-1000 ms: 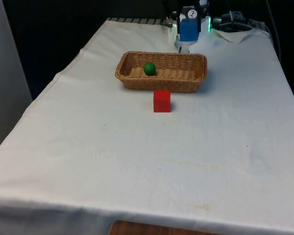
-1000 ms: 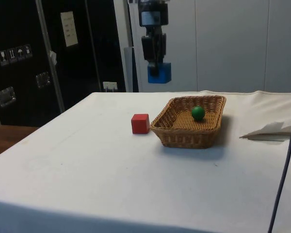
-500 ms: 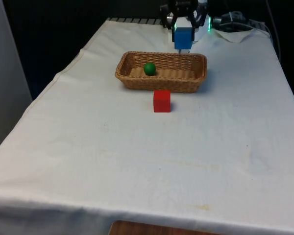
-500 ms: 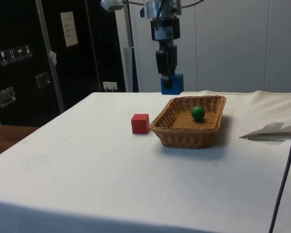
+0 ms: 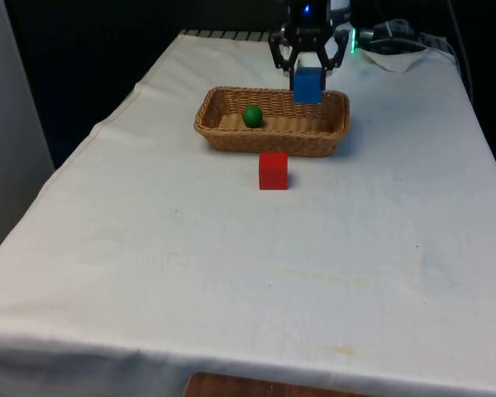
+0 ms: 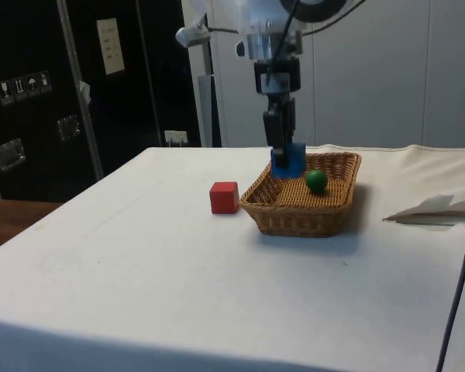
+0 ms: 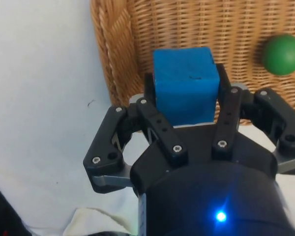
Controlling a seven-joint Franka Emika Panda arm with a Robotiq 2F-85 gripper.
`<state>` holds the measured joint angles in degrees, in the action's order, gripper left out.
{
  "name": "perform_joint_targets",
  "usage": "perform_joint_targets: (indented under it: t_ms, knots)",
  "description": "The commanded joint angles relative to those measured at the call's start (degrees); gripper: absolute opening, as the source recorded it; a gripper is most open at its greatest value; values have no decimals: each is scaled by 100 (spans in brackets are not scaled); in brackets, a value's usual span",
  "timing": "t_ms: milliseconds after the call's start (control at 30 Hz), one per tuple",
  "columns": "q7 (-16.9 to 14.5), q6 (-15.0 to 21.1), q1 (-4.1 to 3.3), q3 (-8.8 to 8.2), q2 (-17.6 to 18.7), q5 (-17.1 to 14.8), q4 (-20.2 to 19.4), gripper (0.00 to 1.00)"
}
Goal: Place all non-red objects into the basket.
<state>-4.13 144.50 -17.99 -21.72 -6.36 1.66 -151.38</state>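
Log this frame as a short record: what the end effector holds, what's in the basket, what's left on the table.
end effector: shut on the blue cube, held above the basket's end at the front view's right
basket: wicker, holds the green ball
red cube: on the white cloth, just outside the basket's near wall
task state: blue cube not yet released

Front view looks down my worktop (image 5: 231,265) lengthwise, fairly far off. Side view sits low at its edge, facing across. Wrist view looks straight down, close. All three share the basket (image 5: 272,132) (image 6: 294,217) (image 7: 119,59).
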Motion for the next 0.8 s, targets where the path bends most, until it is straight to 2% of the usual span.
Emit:
perform_joint_targets:
  t_ms: [0,133,167,200,400,433,467,733,767]
  knots:
    - [-57,115,-17,-11,57,-63,-23,6]
    - [-97,321,-17,-6,269,-109,-57,6]
    - [-34,275,0,0,292,-23,-34,6]
    - [-120,418,-17,-6,390,-120,-63,6]
    - [-143,676,-11,11,705,-138,-74,6]
    - [-63,590,0,0,693,-34,-34,6]
    - [-149,722,-11,17,751,-143,-80,6]
    - [-166,1054,0,57,1117,-183,-103,6]
    - [-69,1003,-6,17,1146,-40,-69,6]
